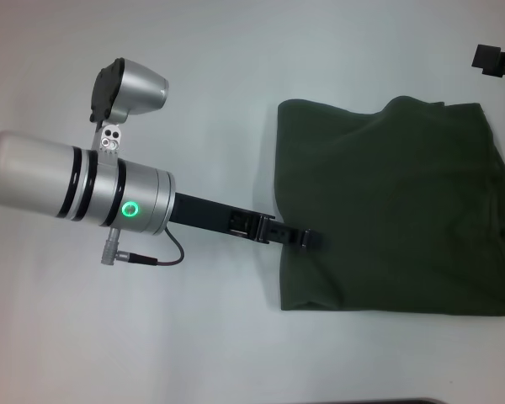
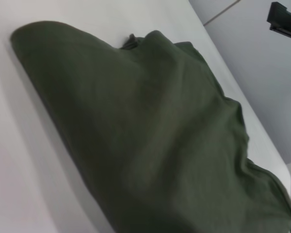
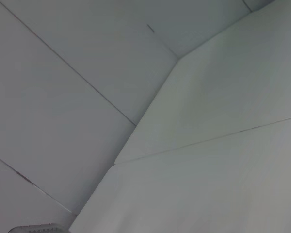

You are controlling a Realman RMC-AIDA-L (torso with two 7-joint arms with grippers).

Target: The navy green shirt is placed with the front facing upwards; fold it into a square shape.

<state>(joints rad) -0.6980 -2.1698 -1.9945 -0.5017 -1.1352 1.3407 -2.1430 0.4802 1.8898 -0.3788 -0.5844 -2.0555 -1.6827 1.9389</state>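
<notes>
The shirt [image 1: 396, 206] lies on the right half of the white table [image 1: 194, 337], a dark olive, roughly square bundle slightly longer from side to side, plain side up, edges wrinkled. The left gripper [image 1: 307, 238] meets its left edge; whether it grips cannot be told. The right gripper [image 1: 498, 59] sits parked at the far right corner.

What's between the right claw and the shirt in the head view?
Only bare white table. In the head view the right claw sits at the far right edge, apart from the folded shirt. The left claw is at the shirt's left edge.
</notes>
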